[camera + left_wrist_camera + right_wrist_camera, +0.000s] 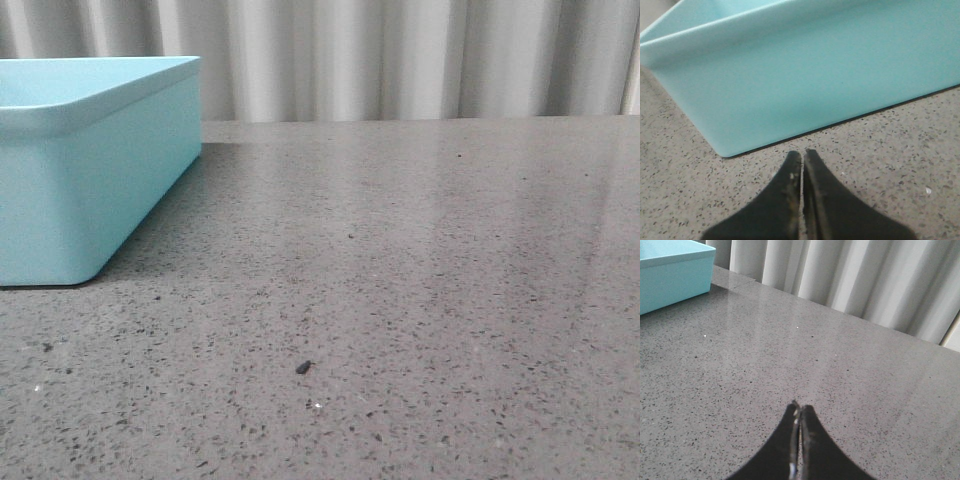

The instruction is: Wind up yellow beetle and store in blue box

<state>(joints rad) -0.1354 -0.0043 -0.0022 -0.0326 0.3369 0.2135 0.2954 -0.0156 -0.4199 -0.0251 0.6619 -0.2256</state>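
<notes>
Box (pixel 90 170) sitting on speckled table (pixel 400 300), left side. Left gripper (pixel 802 159) hovering just beside box wall, fingers pressed together. Right gripper (pixel 800 410) hovering over table, fingers pressed together, nothing between.

One blue box (pixel 95 170), two grippers, perhaps one dark speck (pixel 303 367) on one table (pixel 420 260).

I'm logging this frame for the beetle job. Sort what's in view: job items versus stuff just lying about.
Job items:
- box, pale blue, at the table's left
- left hand, shut, empty, near the box wall
- right hand, shut, empty, over bare table
- beetle: not in view

Lying about:
- dark speck on the table
- curtain behind
</notes>
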